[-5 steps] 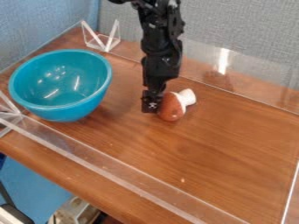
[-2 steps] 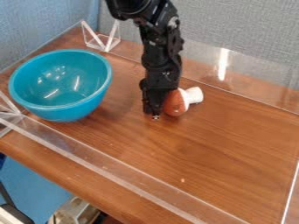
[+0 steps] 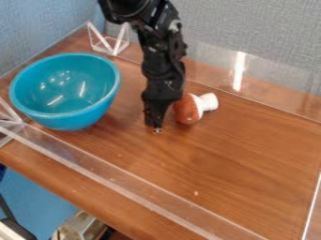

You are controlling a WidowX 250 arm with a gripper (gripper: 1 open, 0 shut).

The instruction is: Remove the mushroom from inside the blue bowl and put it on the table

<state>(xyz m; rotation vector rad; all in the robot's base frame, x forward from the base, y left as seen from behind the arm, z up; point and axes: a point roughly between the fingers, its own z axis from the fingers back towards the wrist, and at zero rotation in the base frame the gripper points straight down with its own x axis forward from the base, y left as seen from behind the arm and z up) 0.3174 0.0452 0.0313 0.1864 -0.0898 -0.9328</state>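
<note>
Leftward the gripper (image 3: 156, 125) has shifted, jaws pinched shut on nothing; the mushroom (image 3: 191, 108) lies at its two o'clock, stem pointing up-right.

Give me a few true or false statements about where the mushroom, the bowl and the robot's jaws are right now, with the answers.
1. The mushroom lies inside the blue bowl. False: it lies on the table, right of the bowl.
2. The bowl has nothing in it. True.
3. The gripper holds the mushroom in the air. False: its jaws are shut on nothing, just left of the mushroom.
4. The gripper points down at the table. True.
5. The mushroom's white stem points toward the bowl. False: it points away, to the right.
</note>
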